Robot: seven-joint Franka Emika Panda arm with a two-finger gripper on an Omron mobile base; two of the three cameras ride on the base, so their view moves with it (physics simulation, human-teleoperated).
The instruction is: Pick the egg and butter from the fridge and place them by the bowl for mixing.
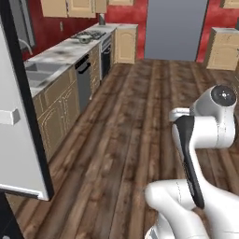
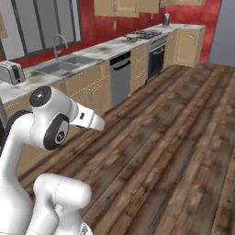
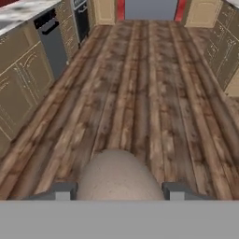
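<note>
The egg is held between the fingertips of the gripper — jaws partly closed against it. Wooden floor is seen ahead of the gripper — cabinets to its left.

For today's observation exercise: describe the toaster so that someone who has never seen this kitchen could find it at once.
Start at the long pale countertop under the red wall and find the steel sink with its curved tap. The toaster stands on the counter past the sink, at the end away from the stove. It is the only boxy silver appliance standing on top there.
</note>
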